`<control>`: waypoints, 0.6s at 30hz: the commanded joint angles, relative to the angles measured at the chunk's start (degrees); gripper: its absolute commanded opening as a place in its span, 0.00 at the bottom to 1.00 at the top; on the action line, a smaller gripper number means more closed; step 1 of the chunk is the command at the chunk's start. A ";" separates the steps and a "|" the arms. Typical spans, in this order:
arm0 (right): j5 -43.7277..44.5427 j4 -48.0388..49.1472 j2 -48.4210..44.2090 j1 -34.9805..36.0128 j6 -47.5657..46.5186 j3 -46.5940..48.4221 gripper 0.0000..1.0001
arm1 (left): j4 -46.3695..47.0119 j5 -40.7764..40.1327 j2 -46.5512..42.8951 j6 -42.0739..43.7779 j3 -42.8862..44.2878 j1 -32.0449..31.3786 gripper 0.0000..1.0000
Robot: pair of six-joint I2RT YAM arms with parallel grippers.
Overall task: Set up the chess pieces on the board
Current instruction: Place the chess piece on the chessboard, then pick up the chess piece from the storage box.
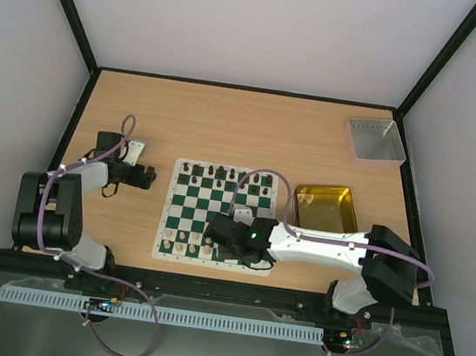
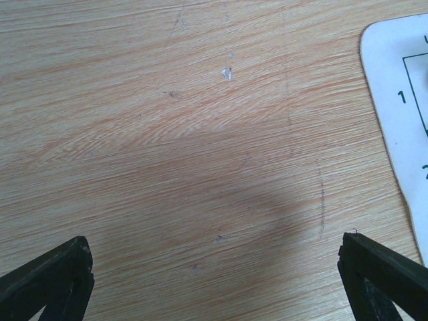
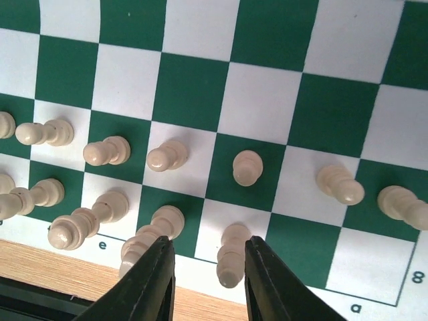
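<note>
Over board (image 3: 194, 87) near edge: right gripper (image 3: 208, 242) part-open above cream piece (image 3: 231, 254).

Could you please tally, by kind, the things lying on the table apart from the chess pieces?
Green-and-white checked board mat: 1
Gold metal tin: 1
Grey square tray: 1
Total: 3

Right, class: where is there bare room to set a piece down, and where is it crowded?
Free: the table between far wall and board; wood left of the board; the board's middle rows. Crowded: cream pieces in the near rows under the right pincer, dark pieces along the far edge.
</note>
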 commanded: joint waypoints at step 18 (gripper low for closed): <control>5.10 -2.33 -11.54 -41.41 -16.94 -2.25 0.29 | -0.78 0.69 0.71 0.40 1.51 -0.15 1.00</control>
